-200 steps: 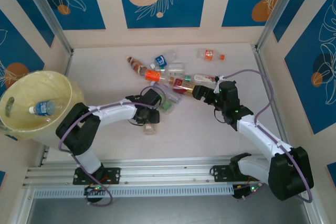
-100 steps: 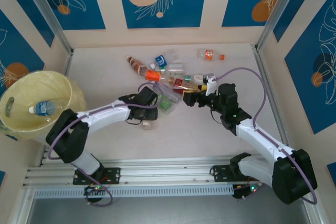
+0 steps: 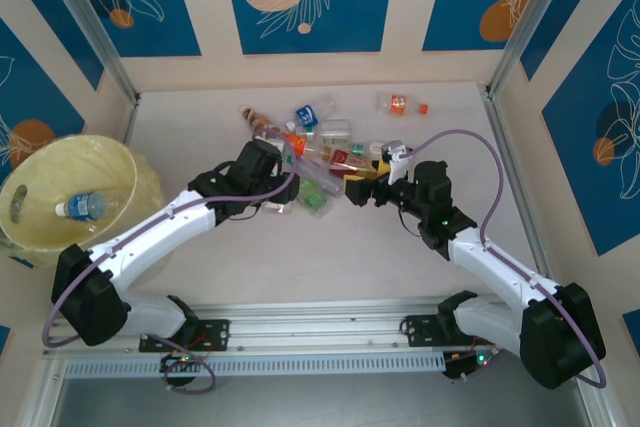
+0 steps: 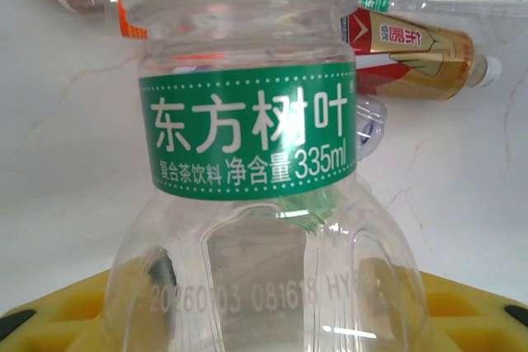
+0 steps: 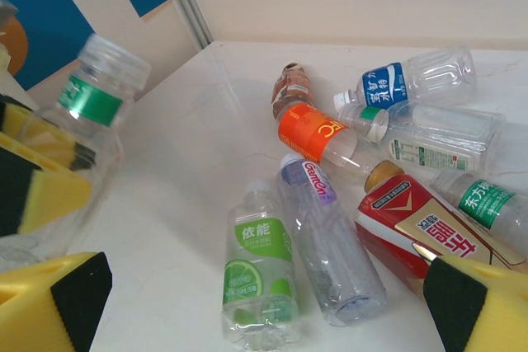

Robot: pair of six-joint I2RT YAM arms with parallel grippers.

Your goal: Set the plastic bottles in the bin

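as the green-label bottle (image 4: 247, 146) clamped in the left tool (image 3: 280, 160) is likely light, thin-walled and slippery, grip its wide body gently; right tool (image 3: 358, 190) stands released, other bottles (image 5: 326, 228) just ahead.

White arm segments (image 3: 165, 230), black joint housings (image 3: 548, 332), thin lilac cables (image 3: 460, 131), yellow jaws with black ends, possibly foam-padded
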